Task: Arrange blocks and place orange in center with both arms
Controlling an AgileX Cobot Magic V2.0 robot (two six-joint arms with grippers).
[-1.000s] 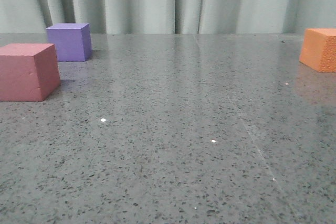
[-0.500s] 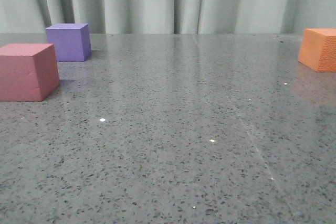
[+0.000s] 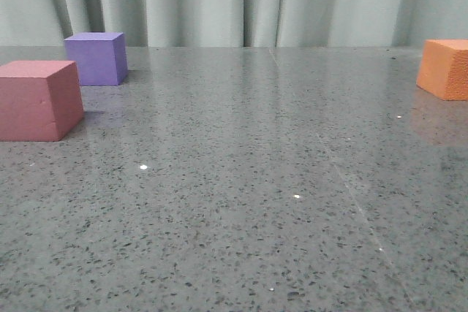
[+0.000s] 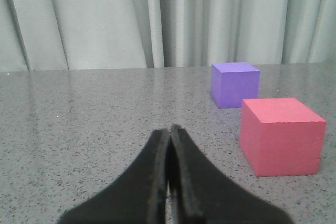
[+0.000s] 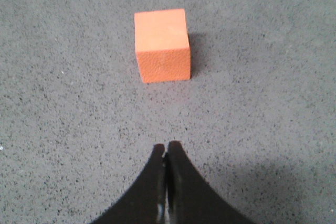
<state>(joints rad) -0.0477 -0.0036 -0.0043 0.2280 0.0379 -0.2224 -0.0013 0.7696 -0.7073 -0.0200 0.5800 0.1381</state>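
Note:
The pink-red cube (image 3: 38, 100) sits at the table's left, and the purple cube (image 3: 96, 58) stands just behind it. The orange cube (image 3: 446, 69) sits at the far right edge of the front view. Neither gripper shows in the front view. In the left wrist view my left gripper (image 4: 169, 129) is shut and empty, low over the table; the pink-red cube (image 4: 281, 135) and the purple cube (image 4: 234, 84) lie ahead and to one side. In the right wrist view my right gripper (image 5: 166, 146) is shut and empty, above the table, with the orange cube (image 5: 162, 44) a short way ahead.
The table (image 3: 248, 180) is grey speckled stone with a faint scratch line. A pale pleated curtain (image 3: 234, 1) hangs along the far edge.
The whole front view shifts very slightly between frames. The cubes keep their places on the table.

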